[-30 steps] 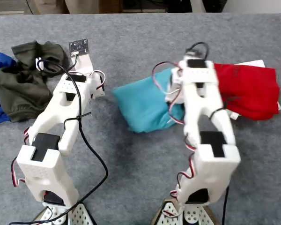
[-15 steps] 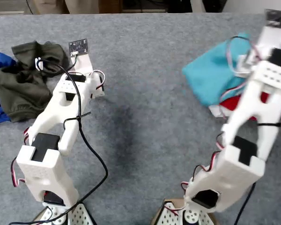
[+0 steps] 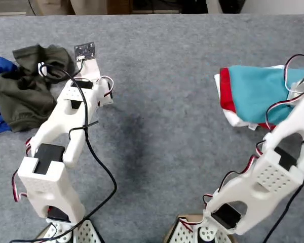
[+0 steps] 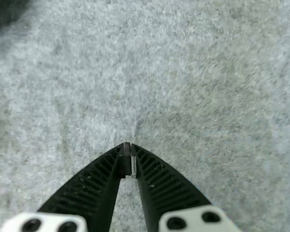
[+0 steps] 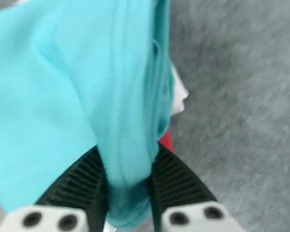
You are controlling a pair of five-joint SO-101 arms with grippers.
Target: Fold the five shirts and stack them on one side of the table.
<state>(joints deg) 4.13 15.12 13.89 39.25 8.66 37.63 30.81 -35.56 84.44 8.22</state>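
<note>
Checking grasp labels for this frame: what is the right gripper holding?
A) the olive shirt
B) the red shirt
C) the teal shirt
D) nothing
C: in the right wrist view the right gripper is clamped on a bunched fold of the teal shirt, and the high view shows that shirt lying over the red shirt.

Bare tabletop [image 3: 162, 91] runs wide between the left arm [image 3: 66, 131] and right arm [image 3: 273, 172], near to far. A crumpled shirt heap [image 3: 25, 91] blocks the far left; the teal shirt [image 3: 256, 93] atop its stack blocks the far right.
</note>
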